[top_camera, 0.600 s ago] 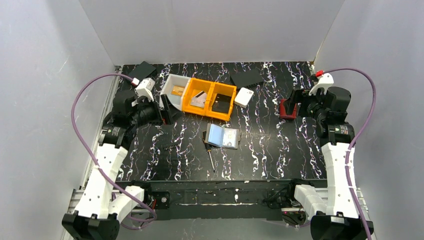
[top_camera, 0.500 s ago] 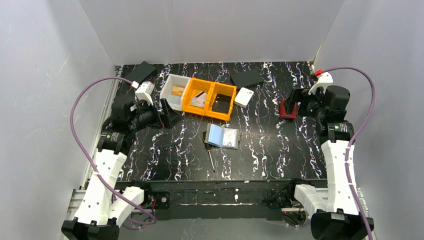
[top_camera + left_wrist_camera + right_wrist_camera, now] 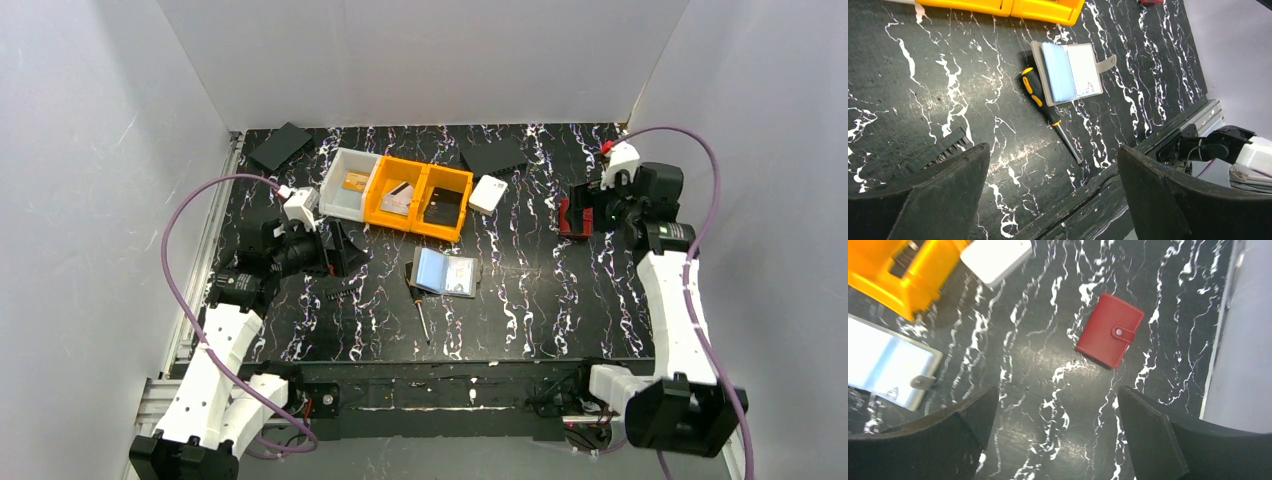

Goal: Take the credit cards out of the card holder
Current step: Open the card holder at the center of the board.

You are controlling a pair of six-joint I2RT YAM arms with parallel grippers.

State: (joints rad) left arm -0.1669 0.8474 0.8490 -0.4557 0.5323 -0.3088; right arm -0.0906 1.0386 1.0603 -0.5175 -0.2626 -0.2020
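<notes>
Where the black marbled desk reaches its middle, one grey card holder lies opened flat, with the clasp tab on its right leaf.

- Light blue credit card: seated in the holder's left leaf. The right leaf shows a pale insert, too washed out to tell whether it is a card.
- Screwdriver, black and yellow handle: touching the holder's left side, shaft pointing toward the near edge.
- Orange bins, two joined, and white bin: toward the far edge, left of centre. Each seems to hold a card-like item.
- White box: just right of the bins.
- Red wallet, snapped closed: near the right edge.
- Left gripper: jaws spread wide, holding nothing, above the desk left of the holder.
- Right gripper: jaws spread wide, holding nothing, above the desk close by the red wallet.
</notes>
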